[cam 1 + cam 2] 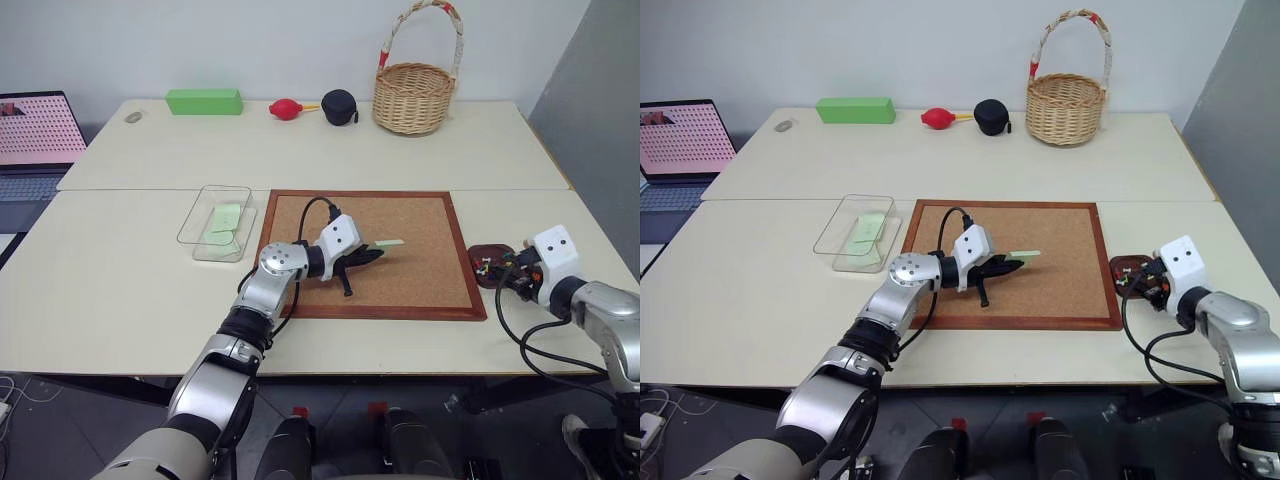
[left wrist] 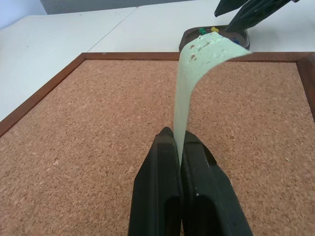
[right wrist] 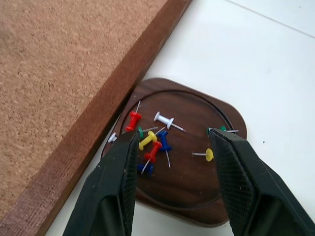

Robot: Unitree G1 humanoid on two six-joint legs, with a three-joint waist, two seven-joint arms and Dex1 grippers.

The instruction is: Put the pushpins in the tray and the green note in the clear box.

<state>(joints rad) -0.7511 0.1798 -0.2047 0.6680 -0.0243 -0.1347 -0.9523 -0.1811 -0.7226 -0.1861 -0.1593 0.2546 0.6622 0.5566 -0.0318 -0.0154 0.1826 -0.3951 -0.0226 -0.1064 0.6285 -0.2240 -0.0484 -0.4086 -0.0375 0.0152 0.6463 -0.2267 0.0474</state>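
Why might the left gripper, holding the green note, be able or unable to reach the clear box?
Probably able: the left gripper is shut on the green note over the corkboard, and the clear box sits just beside that board with nothing between.

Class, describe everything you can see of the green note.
The note is a thin pale green paper slip. The shut left tool pinches one end and holds it above the corkboard. It rises from the fingers, and its free end curls over, speckled with small marks. Nothing else touches it.

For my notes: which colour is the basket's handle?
The basket's handle is whitish with red patches, clearest in the left eye view.
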